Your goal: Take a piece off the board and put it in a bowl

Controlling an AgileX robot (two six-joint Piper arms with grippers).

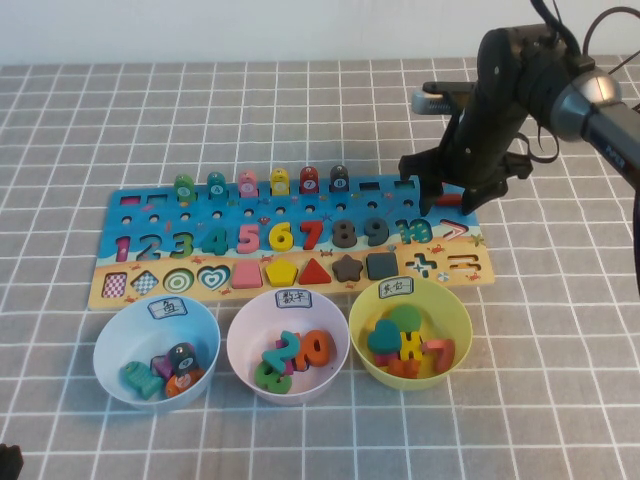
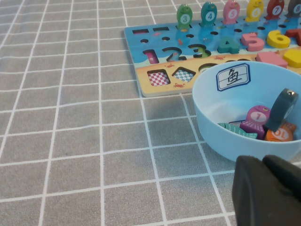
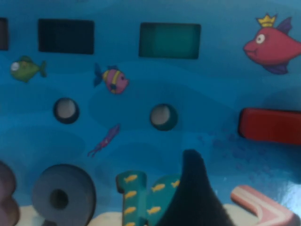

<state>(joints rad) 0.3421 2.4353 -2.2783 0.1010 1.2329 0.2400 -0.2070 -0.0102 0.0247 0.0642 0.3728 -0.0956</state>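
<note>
My right gripper [image 1: 440,195] hangs open over blue wooden board [image 1: 150,205]; small flat red bar [image 3: 269,125] looks light, rigid, pinch short ends. Left gripper [image 2: 263,195] parked, can't tell.

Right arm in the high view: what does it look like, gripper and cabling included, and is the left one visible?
The right arm over the board's far right end is glossy black with a silver-grey joint collar, black cables looping from its top, and a black right gripper. The left gripper shows only as a dark bit in the bottom left corner.

Grey tablecloth [image 1: 300,120] with white grid lines, pale wall [image 1: 250,30] behind
</note>
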